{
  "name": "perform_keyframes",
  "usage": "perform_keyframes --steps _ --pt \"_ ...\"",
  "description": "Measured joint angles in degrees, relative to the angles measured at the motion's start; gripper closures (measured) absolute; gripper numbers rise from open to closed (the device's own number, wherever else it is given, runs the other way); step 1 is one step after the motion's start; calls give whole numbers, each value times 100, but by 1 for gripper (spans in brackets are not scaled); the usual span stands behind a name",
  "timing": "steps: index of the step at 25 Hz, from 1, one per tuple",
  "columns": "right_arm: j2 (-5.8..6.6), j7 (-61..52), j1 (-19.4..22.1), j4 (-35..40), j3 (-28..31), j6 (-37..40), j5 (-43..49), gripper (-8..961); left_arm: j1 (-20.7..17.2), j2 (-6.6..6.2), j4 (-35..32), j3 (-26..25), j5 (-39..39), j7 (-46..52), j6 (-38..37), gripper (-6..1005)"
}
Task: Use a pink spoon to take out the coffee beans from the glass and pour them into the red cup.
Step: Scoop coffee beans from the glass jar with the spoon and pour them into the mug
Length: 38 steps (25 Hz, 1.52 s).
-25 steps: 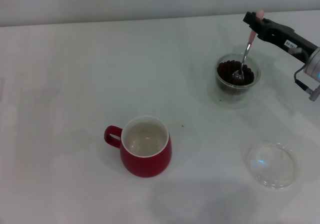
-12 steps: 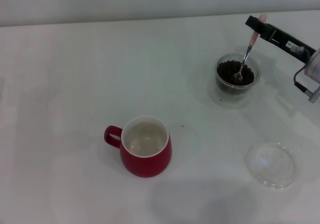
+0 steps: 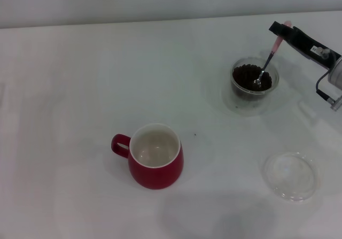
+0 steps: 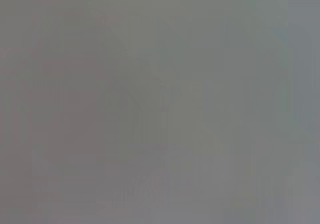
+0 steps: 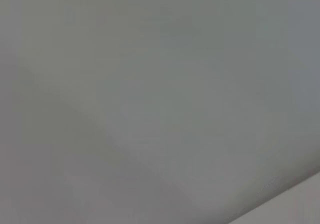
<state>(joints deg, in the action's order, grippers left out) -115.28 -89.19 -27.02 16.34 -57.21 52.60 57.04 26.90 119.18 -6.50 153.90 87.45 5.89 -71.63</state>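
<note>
In the head view the clear glass (image 3: 254, 84) stands at the far right of the white table, filled with dark coffee beans (image 3: 247, 77). My right gripper (image 3: 281, 31) is shut on the pink handle of the pink spoon (image 3: 267, 60), above and behind the glass. The spoon slants down and its metal bowl rests in the beans. The red cup (image 3: 155, 156) stands upright in the middle front, its cream inside showing no beans and its handle to the left. The left gripper is out of view. Both wrist views show only plain grey.
A flat clear round dish (image 3: 290, 175) lies at the front right, in front of the glass. A tiny dark speck (image 3: 195, 134) lies on the table (image 3: 80, 89) between cup and glass.
My right gripper has moved to the right and slightly down with the spoon. The spoon now leans more, its bowl still in the beans. The cup and glass have not moved.
</note>
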Motion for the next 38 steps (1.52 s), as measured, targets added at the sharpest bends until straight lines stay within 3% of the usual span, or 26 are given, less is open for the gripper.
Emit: perform_keyframes --steps 38 --pt "1 -1504 81 -117 13 274 -587 804 -124 8 -4 0 150 0 0 199"
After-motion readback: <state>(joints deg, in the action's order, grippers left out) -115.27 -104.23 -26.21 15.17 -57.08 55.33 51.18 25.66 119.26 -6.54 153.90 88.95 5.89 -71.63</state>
